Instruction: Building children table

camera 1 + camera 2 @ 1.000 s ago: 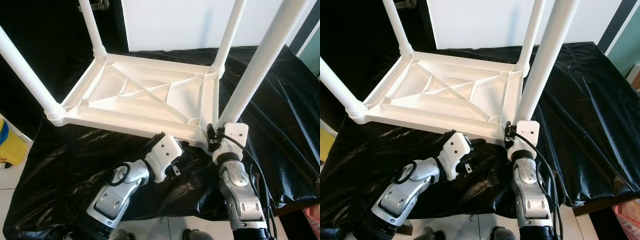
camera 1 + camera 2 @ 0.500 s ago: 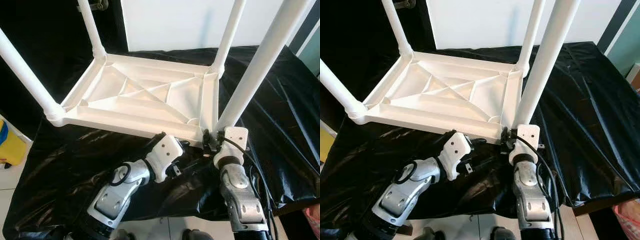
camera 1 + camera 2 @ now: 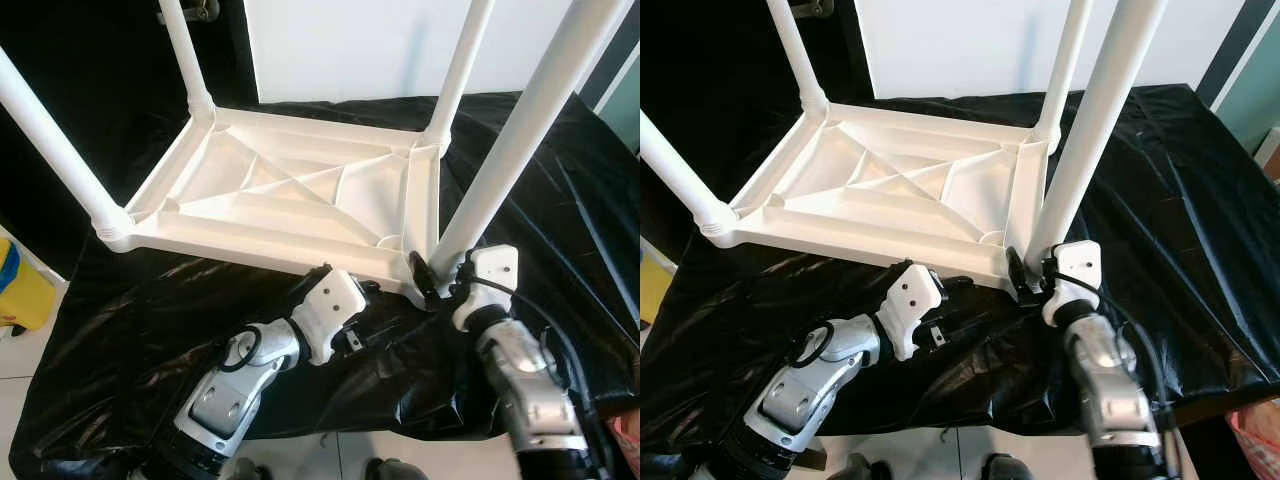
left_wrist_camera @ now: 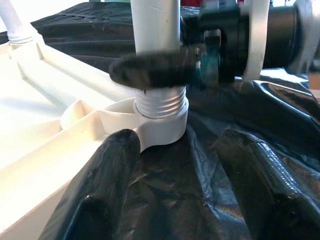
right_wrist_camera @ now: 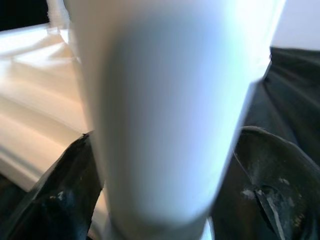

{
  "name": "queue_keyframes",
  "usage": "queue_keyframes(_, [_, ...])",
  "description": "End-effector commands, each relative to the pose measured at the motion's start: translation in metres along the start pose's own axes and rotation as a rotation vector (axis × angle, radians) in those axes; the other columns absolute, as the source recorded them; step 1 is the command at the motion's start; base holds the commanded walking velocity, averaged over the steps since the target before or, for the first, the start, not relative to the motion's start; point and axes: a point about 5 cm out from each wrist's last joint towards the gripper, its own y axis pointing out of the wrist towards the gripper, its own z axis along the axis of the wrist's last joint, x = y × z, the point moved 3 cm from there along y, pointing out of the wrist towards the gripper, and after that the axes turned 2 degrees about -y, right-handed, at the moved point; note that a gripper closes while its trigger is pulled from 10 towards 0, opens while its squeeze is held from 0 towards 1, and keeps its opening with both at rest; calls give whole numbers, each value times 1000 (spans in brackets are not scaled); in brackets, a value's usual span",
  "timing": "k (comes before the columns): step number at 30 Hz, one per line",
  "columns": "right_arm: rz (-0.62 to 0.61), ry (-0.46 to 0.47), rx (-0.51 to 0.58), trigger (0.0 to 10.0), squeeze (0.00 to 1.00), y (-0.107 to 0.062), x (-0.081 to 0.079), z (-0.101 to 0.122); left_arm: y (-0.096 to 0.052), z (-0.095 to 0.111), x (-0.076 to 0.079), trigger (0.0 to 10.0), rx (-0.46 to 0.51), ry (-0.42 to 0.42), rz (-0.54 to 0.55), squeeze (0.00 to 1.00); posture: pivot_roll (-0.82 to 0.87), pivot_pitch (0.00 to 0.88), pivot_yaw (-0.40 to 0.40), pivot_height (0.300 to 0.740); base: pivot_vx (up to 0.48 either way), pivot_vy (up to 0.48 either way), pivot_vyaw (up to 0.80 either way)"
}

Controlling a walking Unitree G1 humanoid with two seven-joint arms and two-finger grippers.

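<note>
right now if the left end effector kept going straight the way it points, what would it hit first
Most likely the corner socket of the upturned table, where the near right leg screws in. The left end effector is open, its fingers straddling that line over the black sheet. Depth is hard to judge.

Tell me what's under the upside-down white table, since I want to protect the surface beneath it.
A black plastic sheet lies crumpled under the white table and spreads past it on every side. Whatever the sheet rests on is covered, so its surface cannot be seen.

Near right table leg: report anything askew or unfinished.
The near right leg stands upright like the others, but bare thread shows above its corner socket, so it isn't seated. The right pincer grips its base.
</note>
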Motion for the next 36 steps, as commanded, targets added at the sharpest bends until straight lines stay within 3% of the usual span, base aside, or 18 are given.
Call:
queue_keyframes(1, [104, 33, -27, 10000, 0, 1, -8, -6, 1, -1, -1, 10000, -5, 9, 1, 0, -115, 124, 32, 740, 0, 0, 0])
queue_keyframes(2, [172, 41, -43, 10000, 0, 2, -11, -8, 1, -1, -1, 10000, -6, 11, 3, 0, -115, 124, 34, 740, 0, 0, 0])
queue_keyframes(5, [216, 44, -53, 10000, 0, 2, -12, -10, 1, -1, -1, 10000, -6, 11, 5, 0, -114, 124, 35, 740, 0, 0, 0])
queue_keyframes(8, [315, -14, -88, 10000, 0, 10, -11, -16, 1, 0, -2, 10000, -5, 20, 7, 0, -107, 122, 36, 740, 0, 0, 0])
queue_keyframes(15, [387, -70, -115, 10000, 0, 14, -7, -21, 1, 0, -3, 10000, -7, 27, 14, 0, -97, 117, 31, 740, 0, 0, 0])
queue_keyframes(16, [396, -68, -117, 3961, 0, 15, -6, -22, 1, 0, -3, 10000, -7, 27, 16, 0, -97, 117, 31, 740, 0, 0, 0])
queue_keyframes(17, [396, -68, -117, 3961, 0, 15, -6, -22, 1, 0, -3, 10000, -7, 27, 16, 0, -97, 117, 31, 740, 0, 0, 0])
queue_keyframes(18, [398, -72, -113, 0, 0, 17, -4, -22, 1, 0, -3, 10000, -6, 28, 18, 0, -96, 116, 31, 740, 0, 0, 0])
queue_keyframes(27, [424, -78, -104, 0, 0, 18, -3, -21, 2, 0, -3, 10000, -4, 34, 24, 0, -97, 115, 31, 740, 0, 0, 0])
queue_keyframes(29, [417, -71, -107, 471, 0, 17, -3, -22, 2, 0, -3, 10000, -5, 37, 25, 0, -99, 116, 32, 740, 0, 0, 0])
queue_keyframes(30, [416, -63, -108, 10000, 0, 15, -5, -23, 2, 0, -4, 10000, -6, 41, 27, 0, -100, 115, 33, 740, 0, 0, 0])
queue_keyframes(36, [399, -45, -109, 10000, 0, 12, -6, -25, 2, -1, -3, 10000, -9, 45, 27, 0, -104, 116, 35, 740, 0, 0, 0])
